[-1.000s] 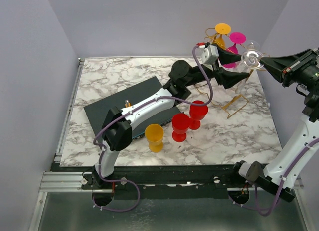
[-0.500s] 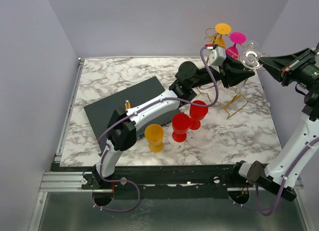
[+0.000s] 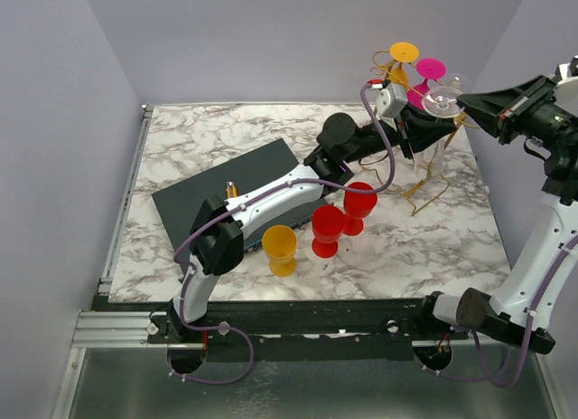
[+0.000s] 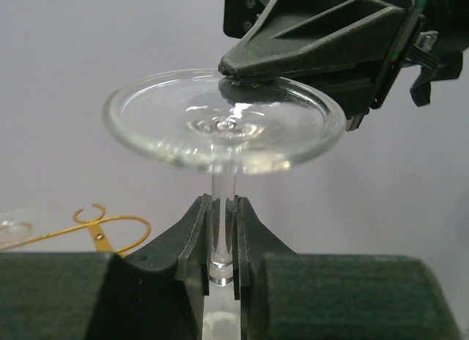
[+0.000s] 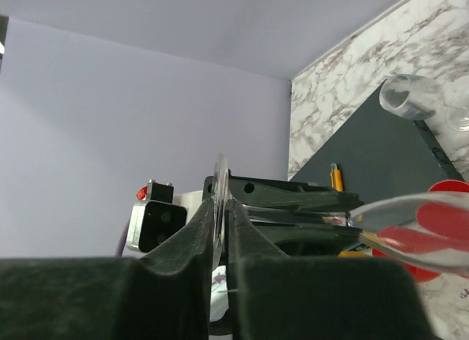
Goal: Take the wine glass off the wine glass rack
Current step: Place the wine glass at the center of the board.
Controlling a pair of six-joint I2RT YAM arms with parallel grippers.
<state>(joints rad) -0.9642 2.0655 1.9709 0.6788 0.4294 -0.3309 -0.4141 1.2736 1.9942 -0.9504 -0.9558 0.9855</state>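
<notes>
A clear wine glass [image 3: 442, 100] hangs upside down at the gold wire wine glass rack [image 3: 424, 190] in the far right corner. My left gripper [image 3: 435, 130] is shut on its stem [image 4: 222, 208], just under the round foot [image 4: 183, 120]. My right gripper [image 3: 462, 101] comes in from the right at the foot's rim [image 5: 219, 180]. Its jaws stand narrowly apart with the rim between them and a thin gap on one side. From the left wrist, the right gripper [image 4: 242, 67] sits on the foot's far edge. A gold scroll end [image 4: 110, 226] shows at the lower left.
An orange glass [image 3: 404, 51] and a pink glass [image 3: 431, 68] hang on the rack too. Two red glasses [image 3: 328, 224] and a yellow one [image 3: 279, 245] stand mid-table beside a dark mat [image 3: 226, 189]. Purple walls close in behind and on both sides.
My left gripper has reached up to the rack and closed on the clear glass's stem. My right gripper's jaws are still almost shut at the foot's rim and the arm has lifted slightly.
</notes>
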